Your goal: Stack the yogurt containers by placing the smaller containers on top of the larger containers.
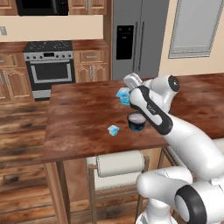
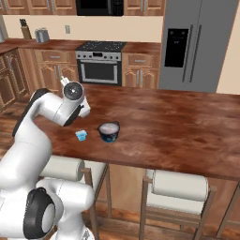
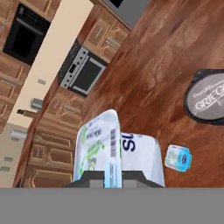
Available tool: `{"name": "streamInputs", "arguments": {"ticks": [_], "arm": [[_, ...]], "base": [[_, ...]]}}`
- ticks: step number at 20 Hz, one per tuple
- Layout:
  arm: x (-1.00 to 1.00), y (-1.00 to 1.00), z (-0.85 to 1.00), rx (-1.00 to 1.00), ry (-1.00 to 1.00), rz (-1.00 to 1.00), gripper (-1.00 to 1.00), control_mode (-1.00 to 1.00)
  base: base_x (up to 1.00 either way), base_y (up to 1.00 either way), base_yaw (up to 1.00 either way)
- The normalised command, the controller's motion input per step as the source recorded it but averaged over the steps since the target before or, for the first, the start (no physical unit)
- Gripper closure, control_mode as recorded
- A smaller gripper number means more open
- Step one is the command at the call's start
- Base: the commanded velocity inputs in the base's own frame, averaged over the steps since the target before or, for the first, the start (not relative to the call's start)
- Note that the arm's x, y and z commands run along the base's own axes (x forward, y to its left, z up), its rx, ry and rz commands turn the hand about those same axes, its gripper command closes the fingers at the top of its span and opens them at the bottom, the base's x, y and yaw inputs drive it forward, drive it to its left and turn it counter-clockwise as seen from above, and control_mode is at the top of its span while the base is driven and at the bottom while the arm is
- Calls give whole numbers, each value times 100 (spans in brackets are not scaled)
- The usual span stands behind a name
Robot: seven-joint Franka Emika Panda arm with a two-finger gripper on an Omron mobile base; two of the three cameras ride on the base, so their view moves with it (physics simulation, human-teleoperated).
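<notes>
We are viewing the two-finger gripper [image 3: 113, 177] of the white arm closing tightly on a light-blue translucent squarish yogurt cup [image 3: 117, 151]; the cup is sitting pinched between the dark fingers [image 3: 89, 178] and is lifted clear of the brown wooden counter [image 2: 178, 126]. In the hand view its barcoded, printed walls are rising straight out from the jaws, so its long axis is lying along the gripper's own line. In the left base view we are seeing the same cup [image 1: 124, 96] held above the counter [image 1: 78, 118], just behind the arm's forearm and beyond the round dark navy-blue tub with a whitish top [image 1: 137, 122].

That tub [image 2: 108, 131] is standing upright near the counter's front edge, its lettered lid [image 3: 209, 97] facing up. The second, tinier light-blue cup [image 1: 113, 130] is resting on the counter just beside the tub, apart from it [image 2: 81, 135] [image 3: 178, 158]; we cannot tell whether it is upright.
</notes>
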Motion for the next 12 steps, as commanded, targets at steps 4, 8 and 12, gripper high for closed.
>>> {"name": "streamInputs", "arguments": {"ticks": [4, 8, 12], "arm": [[0, -16, 0, 0, 0, 0, 100, -100], [0, -50, -1, 0, 0, -2, 100, -100], [0, -64, -3, 2, 0, -3, 100, -100]], "base": [[0, 0, 0], [0, 0, 0], [0, 0, 0]]}}
